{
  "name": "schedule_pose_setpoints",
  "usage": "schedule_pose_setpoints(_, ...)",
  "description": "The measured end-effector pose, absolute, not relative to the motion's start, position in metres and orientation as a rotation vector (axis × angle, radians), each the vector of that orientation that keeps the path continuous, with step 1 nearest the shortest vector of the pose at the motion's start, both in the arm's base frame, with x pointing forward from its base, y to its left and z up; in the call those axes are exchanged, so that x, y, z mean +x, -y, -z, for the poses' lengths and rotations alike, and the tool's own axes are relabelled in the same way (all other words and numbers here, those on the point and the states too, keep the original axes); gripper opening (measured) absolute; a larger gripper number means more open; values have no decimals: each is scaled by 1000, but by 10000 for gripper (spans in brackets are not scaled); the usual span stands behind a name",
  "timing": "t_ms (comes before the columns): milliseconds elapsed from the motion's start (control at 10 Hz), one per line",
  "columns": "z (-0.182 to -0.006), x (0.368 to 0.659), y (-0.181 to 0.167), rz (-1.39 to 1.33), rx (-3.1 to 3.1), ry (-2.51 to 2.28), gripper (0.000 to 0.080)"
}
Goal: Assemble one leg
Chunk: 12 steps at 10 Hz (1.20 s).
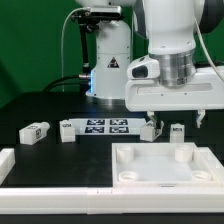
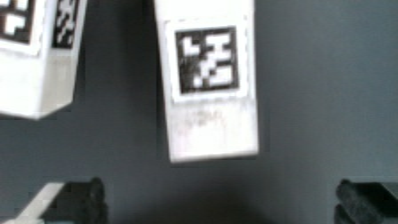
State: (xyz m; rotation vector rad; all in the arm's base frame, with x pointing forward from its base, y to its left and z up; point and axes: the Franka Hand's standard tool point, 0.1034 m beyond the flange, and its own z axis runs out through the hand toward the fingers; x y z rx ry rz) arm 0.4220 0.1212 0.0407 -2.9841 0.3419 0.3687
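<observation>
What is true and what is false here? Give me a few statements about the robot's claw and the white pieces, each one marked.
1. The gripper has its jaws open with nothing between them. True.
2. The marker board lies on top of the big white panel. False: the marker board lies on the dark table, apart from the panel.
3. The wrist view shows a tagged leg lying just ahead of the open gripper. True.
4. All the legs sit stacked in one pile. False: a lone leg lies by itself toward the exterior view's left.
</observation>
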Motion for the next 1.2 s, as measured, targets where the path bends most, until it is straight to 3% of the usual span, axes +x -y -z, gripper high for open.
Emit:
schedule_pose_setpoints(300, -47, 415, -126, -835, -2880, -281, 648)
schedule_pose_setpoints(600, -40, 413, -124, -1200, -2737, -246, 648)
schedule_pose_setpoints(1200, -13, 399, -131, -1222, -2738, -239, 648)
